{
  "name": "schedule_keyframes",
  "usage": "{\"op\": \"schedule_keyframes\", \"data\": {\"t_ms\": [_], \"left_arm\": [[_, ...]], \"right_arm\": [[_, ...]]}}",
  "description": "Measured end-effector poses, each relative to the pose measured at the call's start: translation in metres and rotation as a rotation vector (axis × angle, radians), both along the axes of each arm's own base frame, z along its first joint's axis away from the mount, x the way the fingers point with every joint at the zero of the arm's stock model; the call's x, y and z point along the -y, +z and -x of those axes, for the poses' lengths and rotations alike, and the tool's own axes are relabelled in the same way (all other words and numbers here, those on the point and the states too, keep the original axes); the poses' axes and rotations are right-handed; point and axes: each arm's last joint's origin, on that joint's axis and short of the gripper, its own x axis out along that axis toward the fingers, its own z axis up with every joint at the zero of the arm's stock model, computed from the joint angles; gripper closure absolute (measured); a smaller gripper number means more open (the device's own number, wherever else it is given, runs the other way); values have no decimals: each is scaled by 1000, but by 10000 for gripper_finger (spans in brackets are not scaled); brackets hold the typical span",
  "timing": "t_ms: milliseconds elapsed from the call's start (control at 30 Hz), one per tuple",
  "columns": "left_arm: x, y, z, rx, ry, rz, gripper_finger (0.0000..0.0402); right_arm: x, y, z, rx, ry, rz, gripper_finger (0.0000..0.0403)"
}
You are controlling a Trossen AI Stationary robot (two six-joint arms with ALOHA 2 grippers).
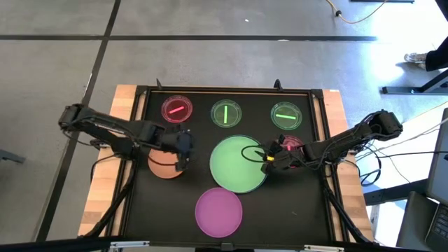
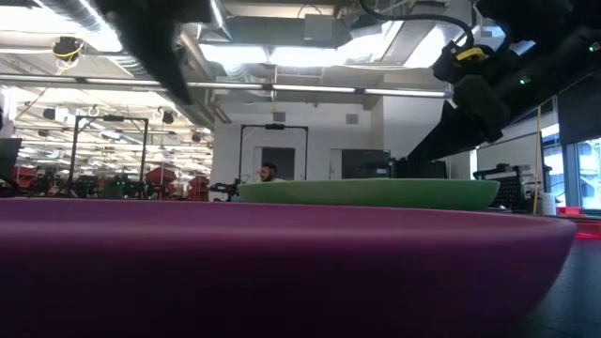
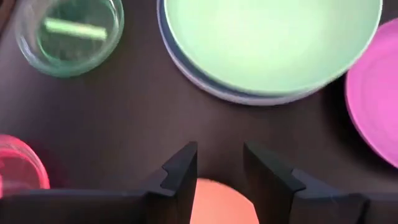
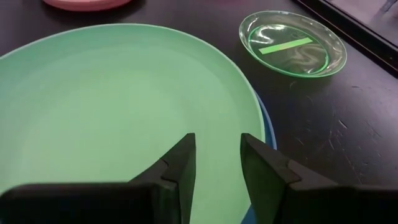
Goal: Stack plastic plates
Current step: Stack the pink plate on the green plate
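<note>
A large green plate (image 1: pixel 238 164) lies on a blue plate whose rim (image 4: pixel 267 134) shows under it, at mid table. A magenta plate (image 1: pixel 218 211) lies nearer and an orange plate (image 1: pixel 164 166) lies to the left. My left gripper (image 1: pixel 185 150) is open above the orange plate's right edge (image 3: pixel 221 202). My right gripper (image 1: pixel 267 159) is open over the green plate's right rim (image 4: pixel 249 118). In the low view the right gripper (image 2: pixel 470 84) hangs close above the green plate (image 2: pixel 366 192). The orange plate is hidden there behind the magenta plate (image 2: pixel 282 263).
Along the far side stand a small red dish (image 1: pixel 176 108) and two small green dishes (image 1: pixel 226 113) (image 1: pixel 286 115). Another red dish (image 1: pixel 290 145) sits under my right arm. The black mat has a raised frame (image 1: pixel 231 89). A person (image 2: pixel 269 173) sits far off in the room.
</note>
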Motion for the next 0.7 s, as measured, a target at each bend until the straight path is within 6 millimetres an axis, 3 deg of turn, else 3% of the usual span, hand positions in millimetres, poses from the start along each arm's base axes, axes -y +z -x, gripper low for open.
{"op": "schedule_keyframes", "data": {"t_ms": [300, 700], "left_arm": [[21, -38, 18, -73, 38, 60, 280], [61, -47, 16, 11, -51, 130, 280]], "right_arm": [[0, 0, 0, 12, -11, -18, 288], [0, 1, 0, 14, -10, -19, 288]]}}
